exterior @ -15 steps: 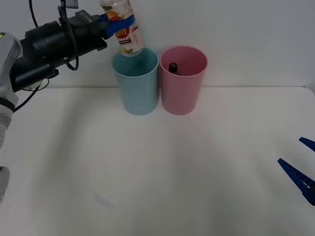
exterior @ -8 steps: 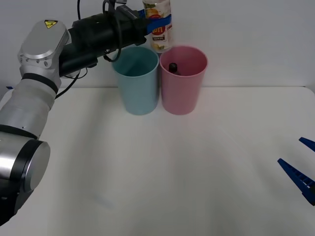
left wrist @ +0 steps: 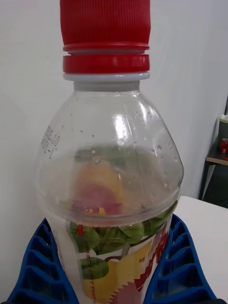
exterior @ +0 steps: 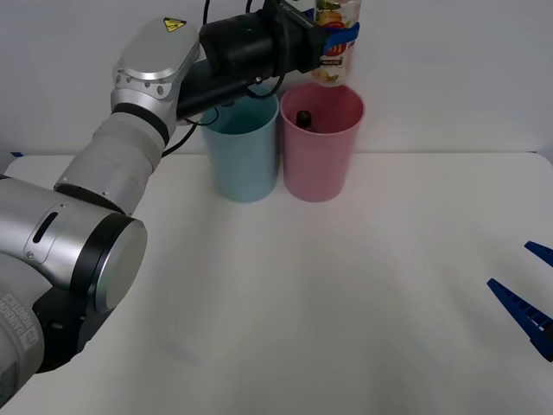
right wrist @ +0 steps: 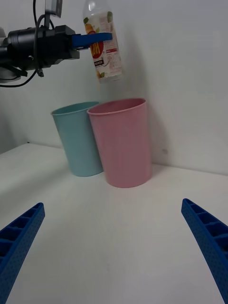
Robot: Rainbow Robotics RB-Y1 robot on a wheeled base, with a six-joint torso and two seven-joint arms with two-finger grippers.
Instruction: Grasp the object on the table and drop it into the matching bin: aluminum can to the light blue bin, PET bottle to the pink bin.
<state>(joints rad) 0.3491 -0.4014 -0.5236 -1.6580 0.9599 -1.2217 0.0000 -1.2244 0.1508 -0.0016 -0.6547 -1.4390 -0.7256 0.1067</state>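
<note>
The left arm reaches far forward, its left claw [exterior: 335,35] clenched around the small clear plastic bottle [exterior: 334,47], held upright just above the tall pink plastic bin [exterior: 321,156]. The right claw [exterior: 527,303] hangs released at the white worktop [exterior: 302,303]'s near right edge, well apart.

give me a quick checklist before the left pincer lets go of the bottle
1. Bottle clamped in left pincer: ok, blue fingers on both sides of the label.
2. Bottle over pink bin, not blue bin: ok in the front view.
3. Bottle upright: slightly tilted, ok.
4. Room in pink bin: cannot tell, a dark-capped bottle already lies inside.
5. Right pincer out of the way: ok, open, low at the table edge.
</note>
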